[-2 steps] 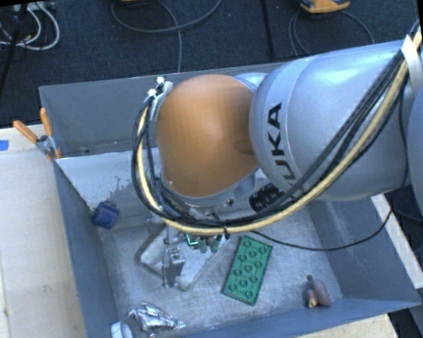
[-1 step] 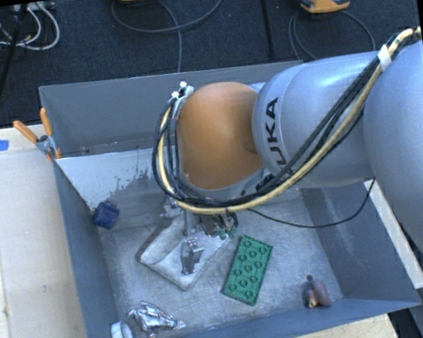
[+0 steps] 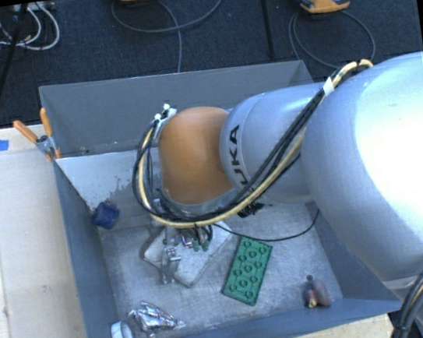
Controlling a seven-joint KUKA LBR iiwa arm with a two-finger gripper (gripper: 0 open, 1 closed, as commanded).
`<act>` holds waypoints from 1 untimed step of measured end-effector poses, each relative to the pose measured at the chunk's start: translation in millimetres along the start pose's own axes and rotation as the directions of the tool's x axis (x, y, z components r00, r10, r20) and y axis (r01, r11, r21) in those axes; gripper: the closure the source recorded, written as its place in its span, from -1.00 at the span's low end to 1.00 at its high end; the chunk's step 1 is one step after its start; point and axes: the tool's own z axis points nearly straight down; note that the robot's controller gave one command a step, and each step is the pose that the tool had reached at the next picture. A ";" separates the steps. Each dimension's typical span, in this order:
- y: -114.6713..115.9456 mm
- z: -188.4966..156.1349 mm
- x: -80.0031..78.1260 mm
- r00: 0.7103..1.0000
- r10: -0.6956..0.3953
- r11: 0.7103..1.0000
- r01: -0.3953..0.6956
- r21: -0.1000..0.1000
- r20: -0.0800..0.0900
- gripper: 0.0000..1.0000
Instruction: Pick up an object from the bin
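Beneath the arm's orange cover [image 3: 192,155], the end effector [image 3: 167,264], open or closed I cannot tell, hangs over a pale flat piece [image 3: 200,265] just left of the green studded plate [image 3: 247,270], crumpled foil [image 3: 153,318] farther left.

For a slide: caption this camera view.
Gripper low over a white flat piece in the bin, green studded plate beside it, blue block farther off.
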 end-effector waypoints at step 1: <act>0.2 -2.0 1.1 1.000 0.000 1.000 0.000 0.001 -0.004 1.00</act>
